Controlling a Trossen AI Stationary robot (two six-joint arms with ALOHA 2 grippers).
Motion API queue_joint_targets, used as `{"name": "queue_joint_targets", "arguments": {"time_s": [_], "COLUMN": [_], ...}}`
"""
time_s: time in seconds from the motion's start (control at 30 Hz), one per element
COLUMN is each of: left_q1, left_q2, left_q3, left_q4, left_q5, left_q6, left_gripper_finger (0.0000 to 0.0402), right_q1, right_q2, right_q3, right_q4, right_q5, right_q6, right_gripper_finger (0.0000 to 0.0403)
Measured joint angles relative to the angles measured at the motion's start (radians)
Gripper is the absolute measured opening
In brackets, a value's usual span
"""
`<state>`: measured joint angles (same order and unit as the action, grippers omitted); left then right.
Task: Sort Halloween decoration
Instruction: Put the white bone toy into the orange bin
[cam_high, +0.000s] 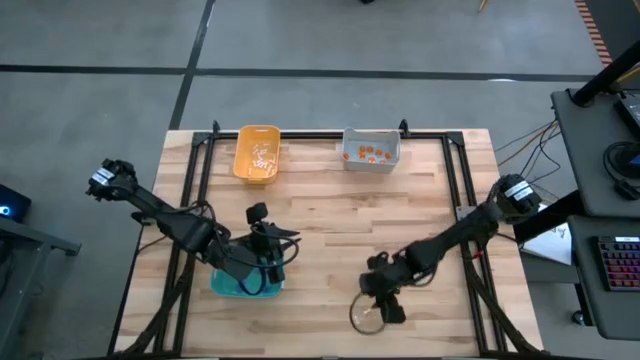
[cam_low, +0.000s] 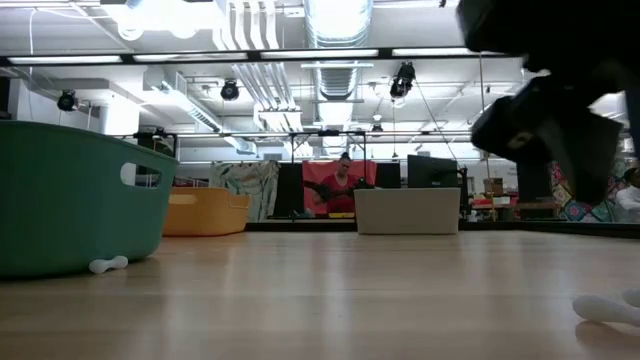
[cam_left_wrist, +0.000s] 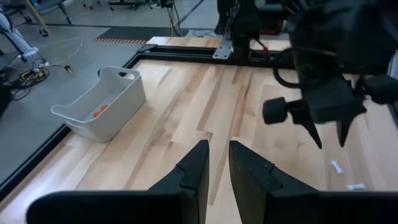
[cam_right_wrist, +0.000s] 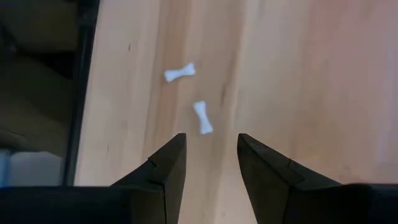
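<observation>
Right gripper (cam_right_wrist: 208, 155): fingers held apart above two white bones (cam_right_wrist: 203, 117) on the tabletop (cam_right_wrist: 298, 74).
Left gripper (cam_left_wrist: 215, 165): fingers nearly together, nothing held, above teal bin (cam_high: 243, 285).

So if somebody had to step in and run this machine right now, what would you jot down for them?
Left gripper: over the teal bin, jaws nearly together, nothing visibly held.
Right gripper: jaws open, empty, hovering low over two white bone trinkets near the table's front right.
Sorted so far: white pieces in the orange-yellow bin, orange pieces in the grey bin.
Left to do: the two bones under the right gripper, plus one bone lying on the table beside the teal bin. Teal bin's contents cannot be seen.
</observation>
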<state>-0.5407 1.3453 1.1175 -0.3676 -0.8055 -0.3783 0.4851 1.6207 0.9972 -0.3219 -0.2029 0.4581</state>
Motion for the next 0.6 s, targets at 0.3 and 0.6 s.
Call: {"name": "queue_joint_targets", "arguments": {"time_s": [0.3,0.6], "left_q1": [-0.008,-0.010], "left_q2": [0.000,-0.001], "left_q3": [0.000,0.000], "left_q4": [0.031,0.031], "left_q5": [0.002,0.003], "left_q6": [0.001,0.002], "left_gripper_finger": [0.0045,0.0045], "right_q1": [0.116,0.130], "right_q2": [0.101,0.188], "right_q3": [0.101,0.144], "right_q4": [-0.048,-0.051], "right_q5": [0.151,0.232], "right_q6": [0.002,-0.011], "right_gripper_finger": [0.0137,0.0137]}}
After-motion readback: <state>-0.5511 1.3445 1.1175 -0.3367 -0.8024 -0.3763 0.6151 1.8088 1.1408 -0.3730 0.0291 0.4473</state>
